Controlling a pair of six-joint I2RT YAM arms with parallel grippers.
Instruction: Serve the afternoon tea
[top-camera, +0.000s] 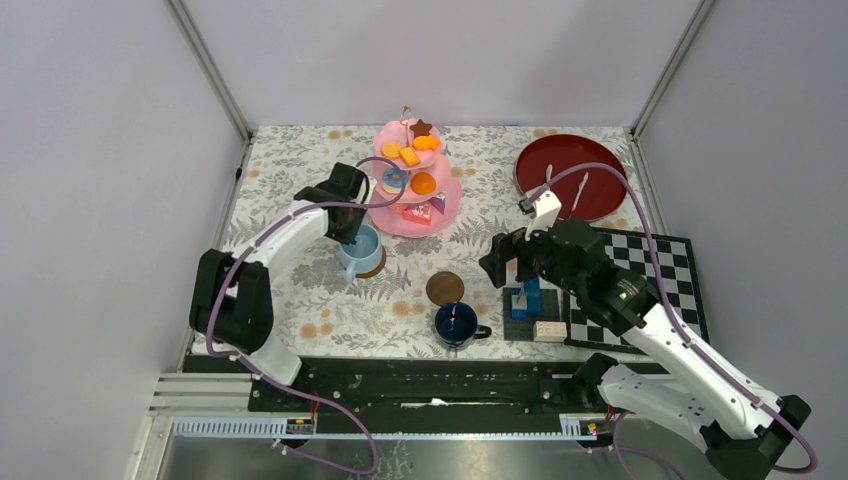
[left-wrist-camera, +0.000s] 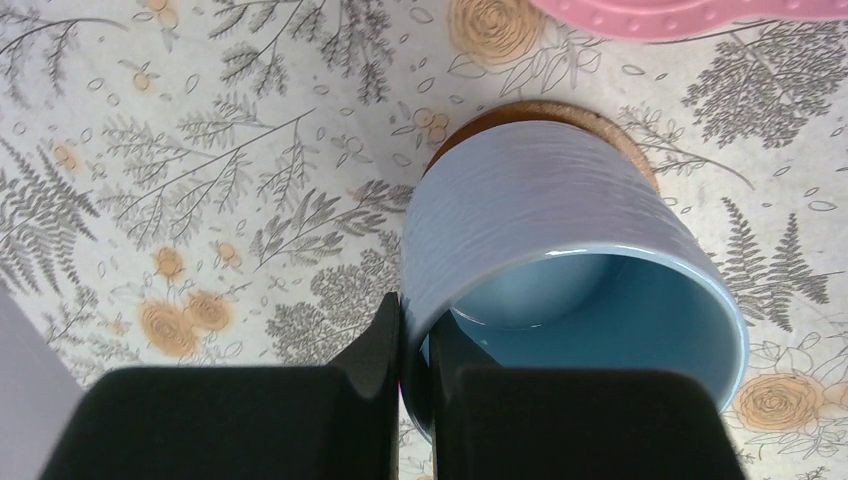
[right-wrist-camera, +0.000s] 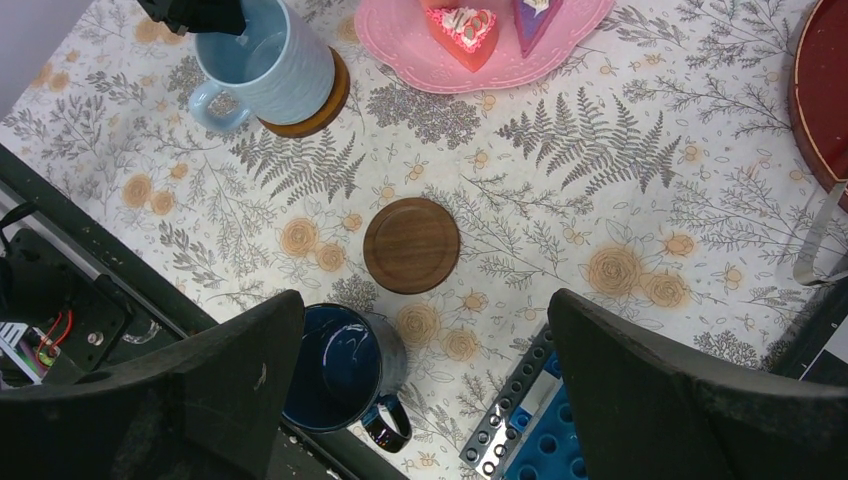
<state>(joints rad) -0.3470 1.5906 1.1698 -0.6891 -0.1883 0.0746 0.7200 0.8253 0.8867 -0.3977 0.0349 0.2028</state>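
Observation:
The pink three-tier stand (top-camera: 452, 205) with toy pastries (top-camera: 424, 183) stands at the back centre. Its bottom plate also shows in the right wrist view (right-wrist-camera: 420, 60). My left gripper (left-wrist-camera: 415, 340) is shut on the rim wall of the light-blue mug (left-wrist-camera: 540, 215), one finger inside and one outside. The mug (top-camera: 360, 250) sits on a brown saucer (left-wrist-camera: 600, 120) in front of the stand. A second brown saucer (right-wrist-camera: 411, 245) lies bare in the middle. The dark-blue mug (right-wrist-camera: 340, 365) stands just in front of it. My right gripper (right-wrist-camera: 425, 300) is open and empty, hovering above the blue block stack.
A red round tray (top-camera: 570, 175) lies at the back right. A black-and-white chequered board (top-camera: 650, 270) lies on the right. A blue block stack (top-camera: 528, 295) on a grey plate stands by its left edge. Grey walls close both sides, and a black rail (top-camera: 420, 375) runs along the front.

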